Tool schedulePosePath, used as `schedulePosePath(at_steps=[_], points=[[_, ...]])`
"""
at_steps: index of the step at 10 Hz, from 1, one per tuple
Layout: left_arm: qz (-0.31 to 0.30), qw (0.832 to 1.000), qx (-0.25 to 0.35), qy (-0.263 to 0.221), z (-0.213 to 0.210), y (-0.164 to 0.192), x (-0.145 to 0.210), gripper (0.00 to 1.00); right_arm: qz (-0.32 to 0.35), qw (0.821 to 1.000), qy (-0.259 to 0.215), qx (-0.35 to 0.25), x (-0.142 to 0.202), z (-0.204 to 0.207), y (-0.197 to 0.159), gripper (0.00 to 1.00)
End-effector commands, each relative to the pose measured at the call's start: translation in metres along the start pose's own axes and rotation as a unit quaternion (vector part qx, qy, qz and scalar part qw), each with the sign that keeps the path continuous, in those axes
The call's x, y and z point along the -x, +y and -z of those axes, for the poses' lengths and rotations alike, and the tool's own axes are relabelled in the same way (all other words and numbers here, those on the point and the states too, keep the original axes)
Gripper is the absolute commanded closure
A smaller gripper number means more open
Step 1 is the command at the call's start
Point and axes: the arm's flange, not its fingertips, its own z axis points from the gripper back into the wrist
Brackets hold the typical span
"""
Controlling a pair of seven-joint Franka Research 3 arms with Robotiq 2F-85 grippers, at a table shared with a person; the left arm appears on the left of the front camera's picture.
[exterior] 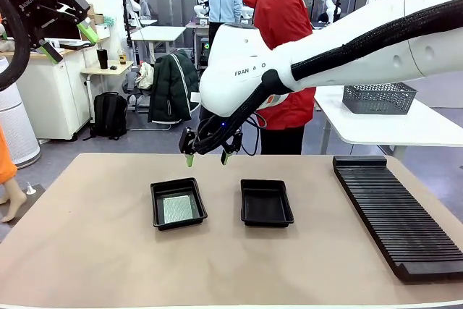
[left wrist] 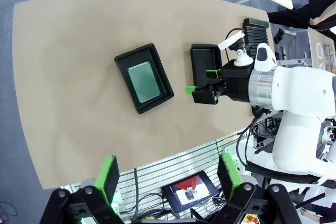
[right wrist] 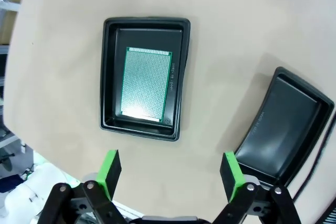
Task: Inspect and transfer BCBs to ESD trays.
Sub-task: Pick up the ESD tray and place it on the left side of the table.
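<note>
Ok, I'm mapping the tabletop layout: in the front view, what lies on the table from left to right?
ESD tray holding a BCB → empty ESD tray → long black ribbed rack.

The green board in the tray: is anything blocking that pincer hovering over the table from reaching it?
Nothing visible. The board lies flat and uncovered in the left black tray. The right pincer hangs open above the table, off to that tray's side, with only open air between them.

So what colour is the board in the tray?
Green board, fine dotted grid; clearest in the right wrist view.
</note>
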Motion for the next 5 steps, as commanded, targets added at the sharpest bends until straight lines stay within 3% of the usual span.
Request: schedulePosePath(at_steps=[1, 5], points=[[-0.026, 0.999, -0.036, -0.002, 0.021, -0.003, 0.005, 0.0, 0.028, 0.999, 0.018, -0.035, 0.009, -0.01, -0.021, 0.0], [-0.063, 0.996, -0.061, 0.016, 0.088, -0.01, 0.027, 0.0, 0.064, 0.992, 0.028, -0.108, 0.015, -0.017, -0.062, 0.0]])
